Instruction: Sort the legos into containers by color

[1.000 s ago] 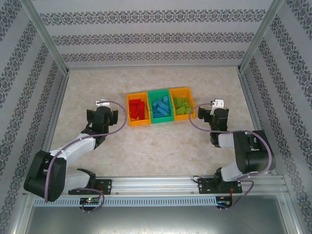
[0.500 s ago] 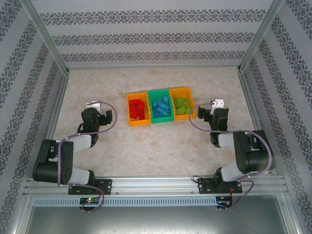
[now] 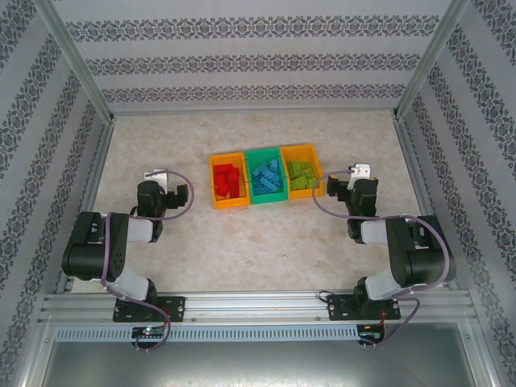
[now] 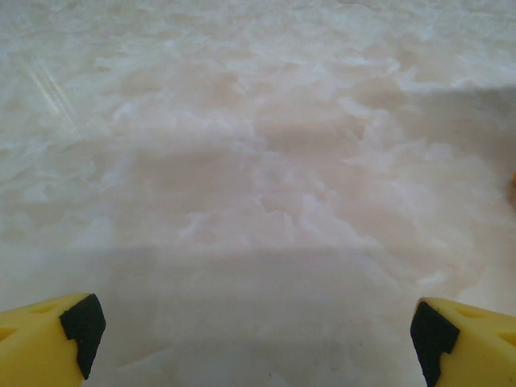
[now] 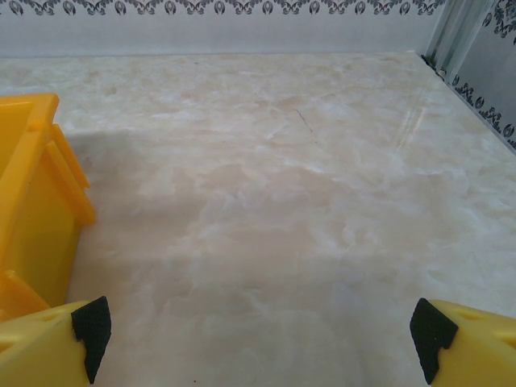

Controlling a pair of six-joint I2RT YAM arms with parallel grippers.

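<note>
Legos [image 3: 228,181] in containers [image 3: 262,151] by colour | L hand [image 4: 254,326] spread, table [image 4: 258,161] ahead | R hand [image 5: 258,326] spread, nr orange bin [image 5: 32,185] edge

We see three small open bins [image 3: 248,173] joined in a row, standing upright near the middle of the scene, a bit toward the far side. The left orange bin [image 3: 230,205] holds the red legos [image 3: 228,181]. The green bin [image 3: 268,200] in the middle holds the blue legos [image 3: 266,177]. The right orange bin [image 3: 306,193] holds the lime green legos [image 3: 302,175]. The bricks lie in loose heaps, each color in its own bin.
</note>
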